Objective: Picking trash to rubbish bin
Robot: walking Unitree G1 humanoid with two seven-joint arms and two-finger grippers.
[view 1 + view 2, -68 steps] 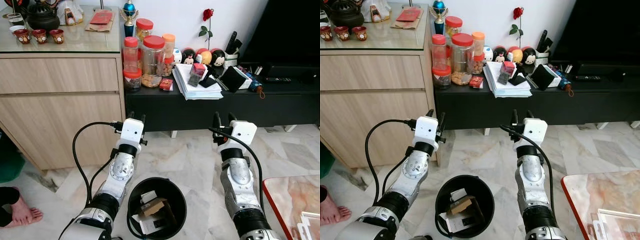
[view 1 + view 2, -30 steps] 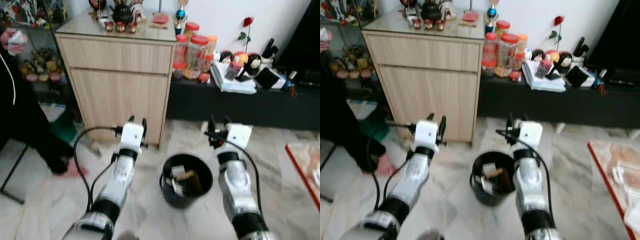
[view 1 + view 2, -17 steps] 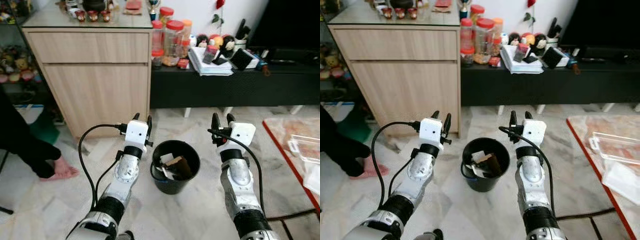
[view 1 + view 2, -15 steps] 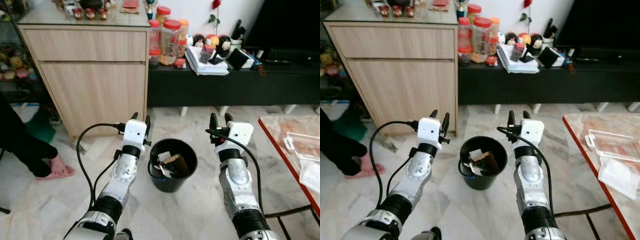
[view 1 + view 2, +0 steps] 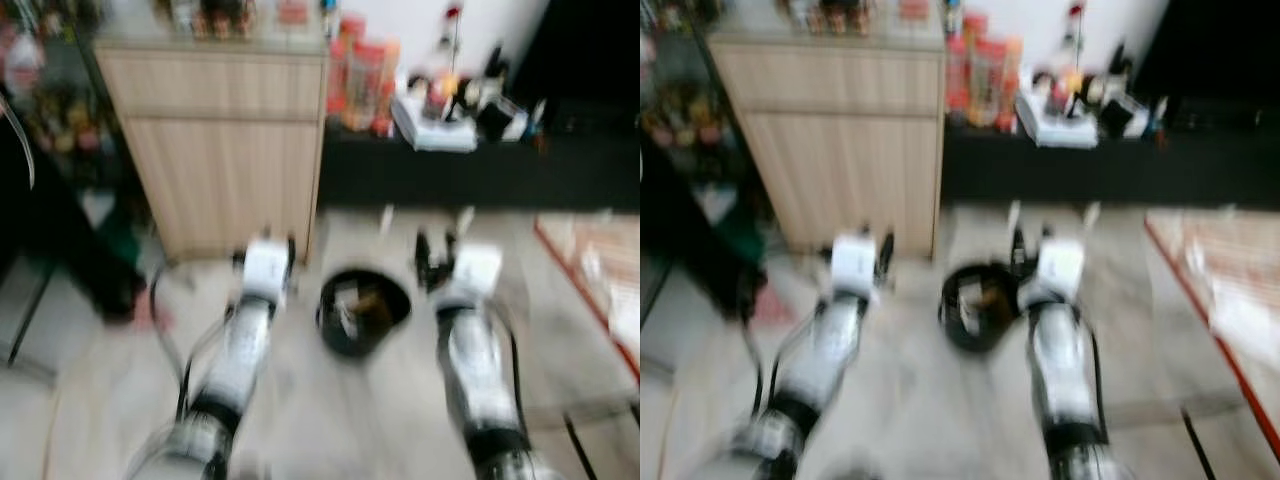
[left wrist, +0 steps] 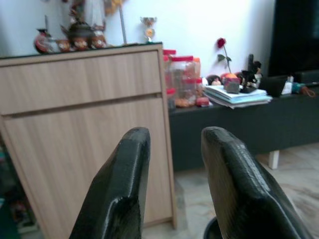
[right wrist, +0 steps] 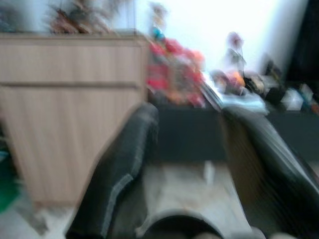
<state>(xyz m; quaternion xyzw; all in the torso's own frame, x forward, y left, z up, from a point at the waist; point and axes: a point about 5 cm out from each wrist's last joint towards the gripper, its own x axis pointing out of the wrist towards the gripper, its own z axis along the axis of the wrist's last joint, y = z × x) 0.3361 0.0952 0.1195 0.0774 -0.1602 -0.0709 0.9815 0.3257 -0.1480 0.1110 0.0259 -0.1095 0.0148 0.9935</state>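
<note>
One black rubbish bin stands on the pale marble floor, between the two raised arms of the robot; inside it some trash can be seen, light and brown pieces, but the head views are blurred and the pieces cannot be told apart. Just on the left side of the bin is the left gripper, held up in the air and holding nothing; in the left wrist view its fingers are spread, with the wooden cabinet visible in the gap between them. Just on the right side of the bin is the right gripper, at about the same height; its fingers are also spread apart and hold nothing, and the dark rim of the bin shows low between them. Behind the bin, the wooden cabinet stands on the left with small objects on its top; beside it on the right is a low black TV bench; on the bench's left end stand jars with red lids, and near them lies a stack of papers. At the far left a person in dark clothes is partly in view; at the far right is the red-edged corner of a table.
</note>
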